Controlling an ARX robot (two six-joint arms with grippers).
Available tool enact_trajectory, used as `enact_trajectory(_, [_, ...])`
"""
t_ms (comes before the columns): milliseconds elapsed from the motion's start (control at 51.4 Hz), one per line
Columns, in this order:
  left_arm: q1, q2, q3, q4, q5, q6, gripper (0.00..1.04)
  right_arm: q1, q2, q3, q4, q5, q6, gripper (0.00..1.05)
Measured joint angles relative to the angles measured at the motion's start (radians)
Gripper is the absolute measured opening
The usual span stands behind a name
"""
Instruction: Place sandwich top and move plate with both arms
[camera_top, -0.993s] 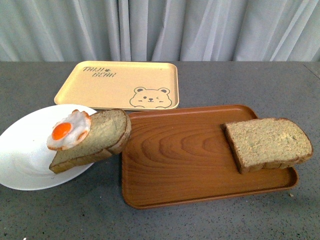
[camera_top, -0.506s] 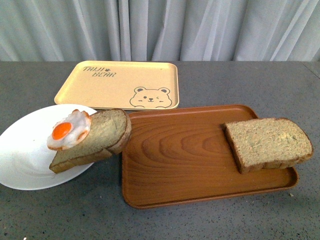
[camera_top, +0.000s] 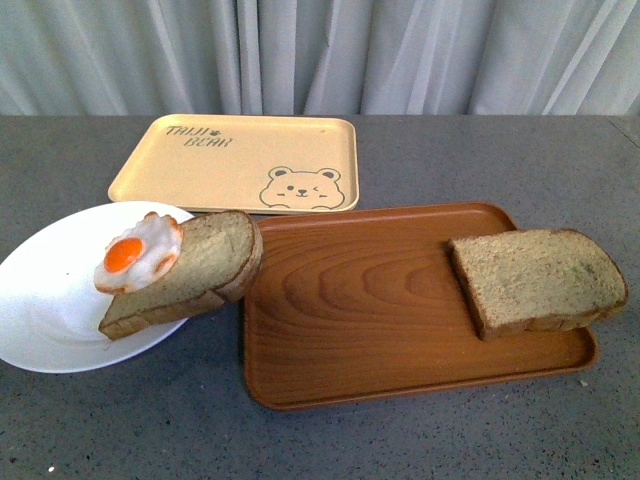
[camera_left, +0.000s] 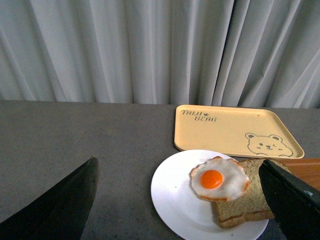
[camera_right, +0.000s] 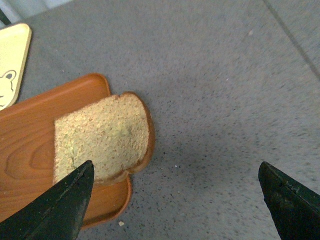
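From where I stand, the sandwich top (camera_top: 535, 280) lies flat on the right end of the brown wood-grain tray (camera_top: 370, 340), its far right edge hanging out past the tray's rim over the grey table (camera_top: 500, 150). The white plate (camera_top: 45, 310) sits to the left, just beside that tray. On the plate 1 slice of bread (camera_top: 205, 262) carrying a fried egg (camera_top: 138, 255) rests tilted, one end jutting over the plate's rim toward the tray. A yellow bear-print tray (camera_top: 240, 165) lies behind them. The left gripper (camera_left: 177, 165) hangs above the plate's near side, jaws spread wide and empty. The right gripper (camera_right: 175, 165) hovers beside the sandwich top, also gaping wide, gripping nothing.
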Motion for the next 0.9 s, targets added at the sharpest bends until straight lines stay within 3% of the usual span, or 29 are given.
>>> enact_trajectory(273, [0.0, 0.0, 0.0, 0.0, 0.0, 0.0, 0.96, 0.061, 0.413, 0.148, 0.133, -0.034, 0.171, 0.96])
enact_trajectory(701, [0.0, 0.0, 0.0, 0.0, 0.0, 0.0, 0.96, 0.16, 0.637, 0.267, 0.171, -0.008, 0.286, 0.95])
enact_trajectory(895, [0.0, 0.0, 0.0, 0.0, 0.0, 0.0, 0.96, 0.179, 0.638, 0.27, 0.169, 0.001, 0.317, 0.61])
